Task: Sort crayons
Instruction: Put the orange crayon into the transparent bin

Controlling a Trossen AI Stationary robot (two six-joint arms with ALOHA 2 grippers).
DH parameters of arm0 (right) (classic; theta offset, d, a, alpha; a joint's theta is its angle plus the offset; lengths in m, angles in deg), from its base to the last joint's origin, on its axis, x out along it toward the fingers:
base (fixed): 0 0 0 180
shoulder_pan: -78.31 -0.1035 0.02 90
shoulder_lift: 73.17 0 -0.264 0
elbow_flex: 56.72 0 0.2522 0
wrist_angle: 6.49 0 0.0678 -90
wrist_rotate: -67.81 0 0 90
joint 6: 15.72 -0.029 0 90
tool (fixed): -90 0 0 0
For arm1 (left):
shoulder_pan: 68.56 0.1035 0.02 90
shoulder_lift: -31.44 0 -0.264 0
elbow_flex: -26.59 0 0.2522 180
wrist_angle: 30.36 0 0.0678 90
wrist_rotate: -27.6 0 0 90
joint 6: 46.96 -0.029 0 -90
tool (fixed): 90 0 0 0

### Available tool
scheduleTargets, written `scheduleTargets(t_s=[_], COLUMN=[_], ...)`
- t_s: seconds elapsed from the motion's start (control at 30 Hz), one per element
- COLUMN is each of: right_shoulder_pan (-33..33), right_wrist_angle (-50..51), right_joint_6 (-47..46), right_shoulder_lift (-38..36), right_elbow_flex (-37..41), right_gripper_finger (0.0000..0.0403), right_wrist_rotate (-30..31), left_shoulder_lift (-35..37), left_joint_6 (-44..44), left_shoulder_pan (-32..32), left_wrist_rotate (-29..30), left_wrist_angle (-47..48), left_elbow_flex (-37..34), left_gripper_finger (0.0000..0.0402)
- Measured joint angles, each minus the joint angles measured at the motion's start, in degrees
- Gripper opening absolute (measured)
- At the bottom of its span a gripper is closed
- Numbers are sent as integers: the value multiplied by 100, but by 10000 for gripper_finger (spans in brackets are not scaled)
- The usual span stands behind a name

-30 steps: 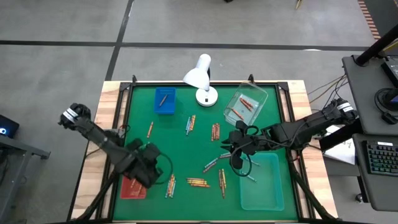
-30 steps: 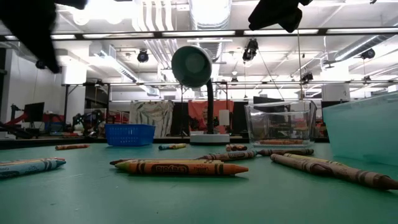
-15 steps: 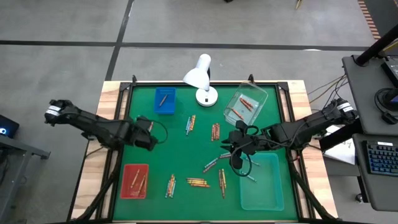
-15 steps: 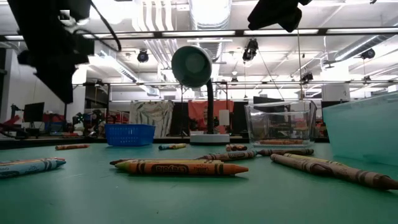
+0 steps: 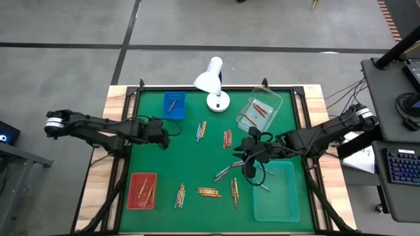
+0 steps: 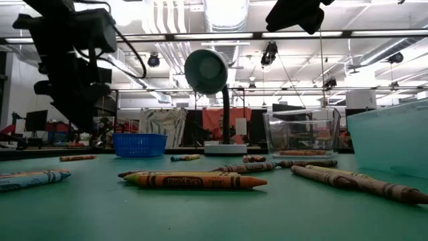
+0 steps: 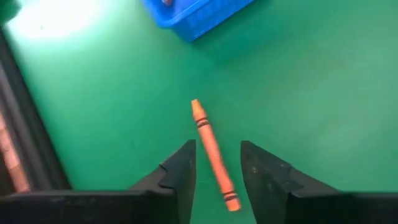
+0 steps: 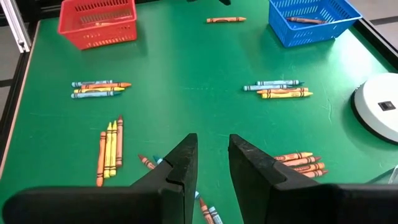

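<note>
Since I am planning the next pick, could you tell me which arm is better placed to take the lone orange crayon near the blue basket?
The left. Its claw hangs open right over that orange crayon, fingers either side. The right claw sits across the table, over other crayons.

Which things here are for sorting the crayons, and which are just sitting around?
For the job:
crayons
red basket
blue basket
clear tub
pale green bin
left tool
right tool

Just lying about:
white lamp
keyboard
</note>
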Motion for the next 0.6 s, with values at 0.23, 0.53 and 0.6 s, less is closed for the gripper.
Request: scheduleTargets(t_s=[0.23,0.53,0.6], right_shoulder_pan=[0,0,0], right_wrist_angle=[0,-49,-54], right_joint_6=[2,4,3], right_shoulder_lift=[0,0,0], right_elbow_flex=[1,2,2], right_gripper_finger=[82,82,82], right_wrist_rotate=[2,2,2], left_shoulder_lift=[-220,-683,-838], left_joint_6=[117,166,179], left_shoulder_pan=[34,32,32], left_wrist_rotate=[15,29,36], left_wrist_angle=[-236,-577,-615], left_elbow_flex=[-225,-355,-355], left_gripper_finger=[141,143,143])
